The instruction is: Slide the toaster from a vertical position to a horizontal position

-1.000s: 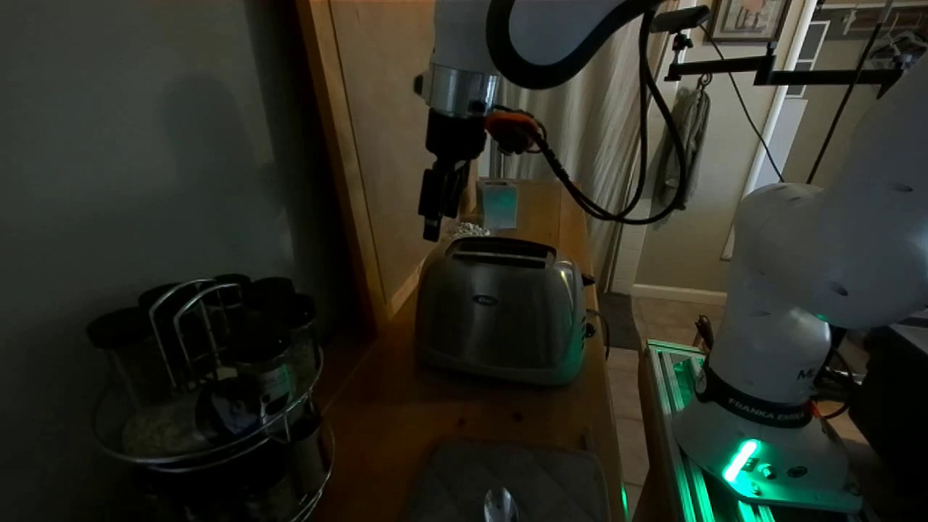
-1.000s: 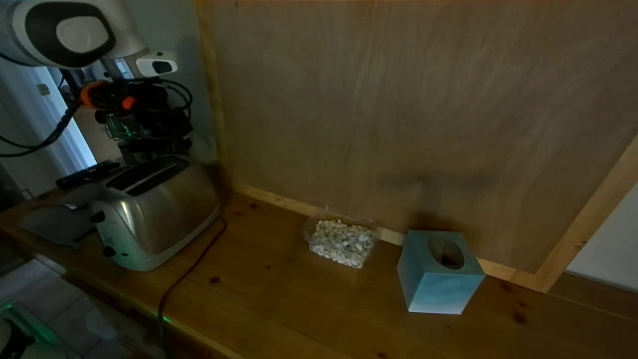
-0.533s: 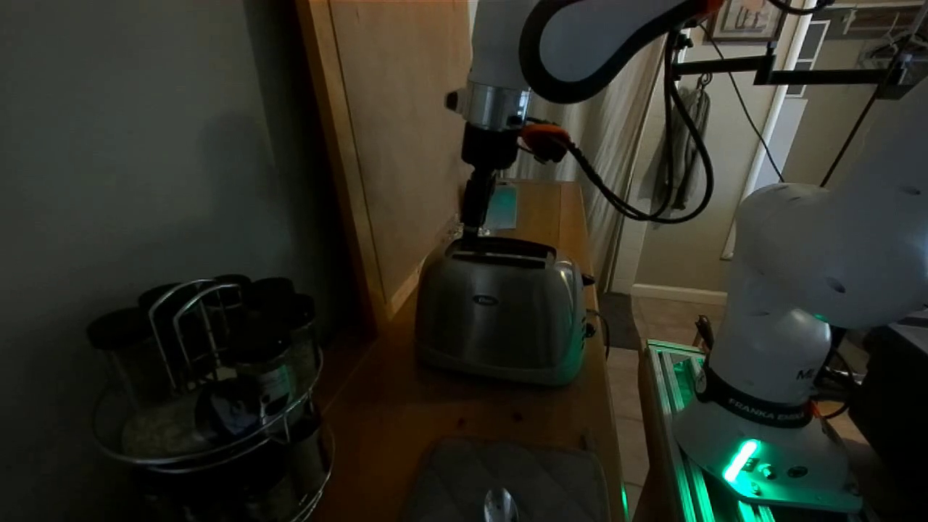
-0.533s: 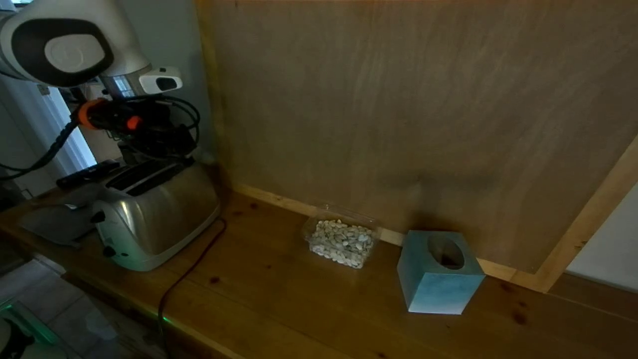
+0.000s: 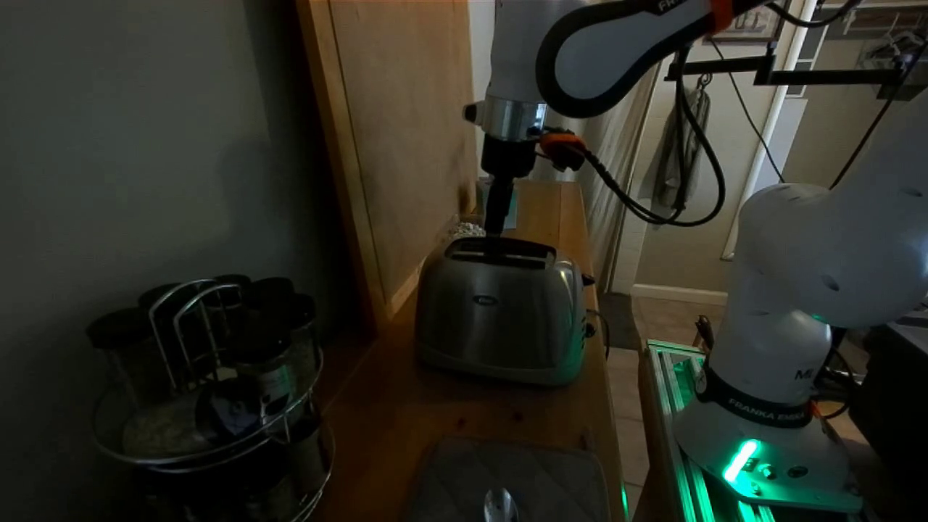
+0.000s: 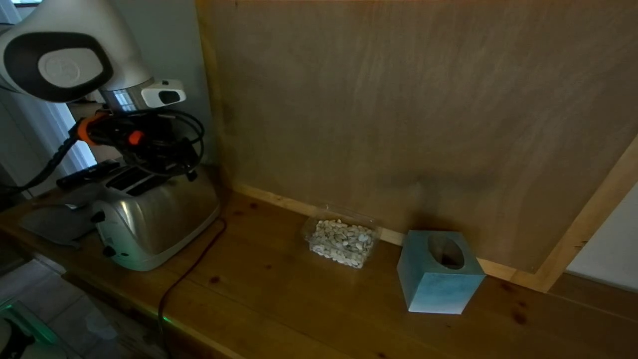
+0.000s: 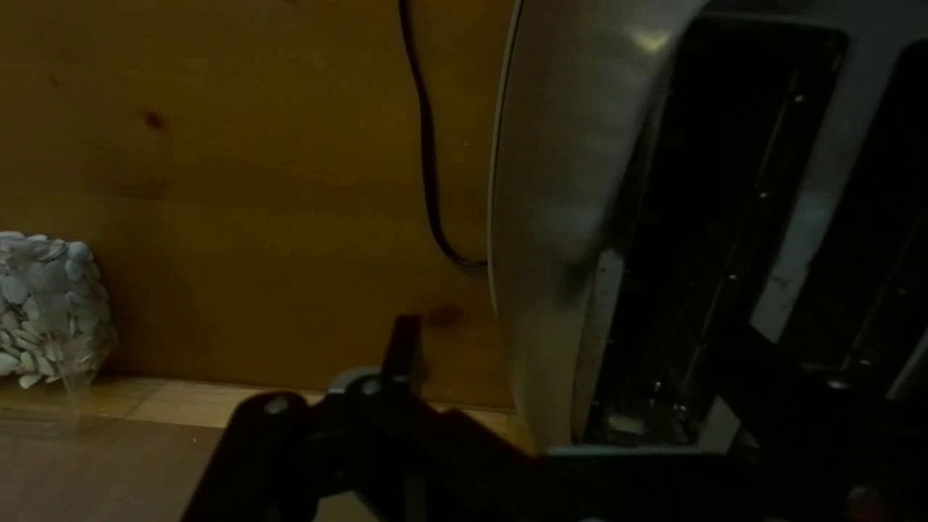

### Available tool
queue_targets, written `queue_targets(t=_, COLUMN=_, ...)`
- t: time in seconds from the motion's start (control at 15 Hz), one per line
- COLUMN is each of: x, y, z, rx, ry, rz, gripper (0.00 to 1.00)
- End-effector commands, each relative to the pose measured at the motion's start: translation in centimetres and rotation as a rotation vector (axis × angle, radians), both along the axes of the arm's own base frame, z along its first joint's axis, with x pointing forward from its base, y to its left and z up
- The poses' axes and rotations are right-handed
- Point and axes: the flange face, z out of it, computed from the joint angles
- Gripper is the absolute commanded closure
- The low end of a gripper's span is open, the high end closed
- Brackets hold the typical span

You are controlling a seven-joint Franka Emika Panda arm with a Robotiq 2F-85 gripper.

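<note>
In both exterior views we see the toaster (image 5: 500, 312) standing on the wooden counter (image 6: 299, 309), slots up, a cord (image 6: 187, 271) running from it over the edge. Our gripper (image 7: 583, 333) is wide, one finger outside the toaster's wall, the other above the strip between its slots; contact we cannot tell.

The toaster (image 5: 500, 315) is boxy brushed silver metal, round-cornered, with two dark slots on top and a small oval badge on one broad face. It stands upright on the table (image 5: 464, 413), slots running crosswise between the long edges, its dark-knobbed narrow end near the open edge.
</note>
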Motion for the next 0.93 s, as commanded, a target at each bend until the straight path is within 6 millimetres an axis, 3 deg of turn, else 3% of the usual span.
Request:
queue_targets(t=0.0, x=-1.2, y=-0.7, z=-0.3, rx=-0.025, ry=-0.003, rz=0.012, gripper=0.0)
queue_targets(t=0.2, x=-1.3, y=-1.1, z=-0.9, rx=-0.013, ry=0.004, rz=-0.009, gripper=0.0)
queue_targets(t=0.27, x=-1.4, y=-1.3, z=-1.2, rx=-0.01, ry=0.014, rz=-0.02, gripper=0.08)
queue_targets(t=0.33, x=-1.5, y=-1.5, z=-1.4, rx=-0.01, ry=0.019, rz=-0.032, gripper=0.26)
queue_targets(t=0.87, x=-1.3, y=-2.7, z=-1.2, rx=0.0, ry=-0.006, rz=-0.237, gripper=0.83)
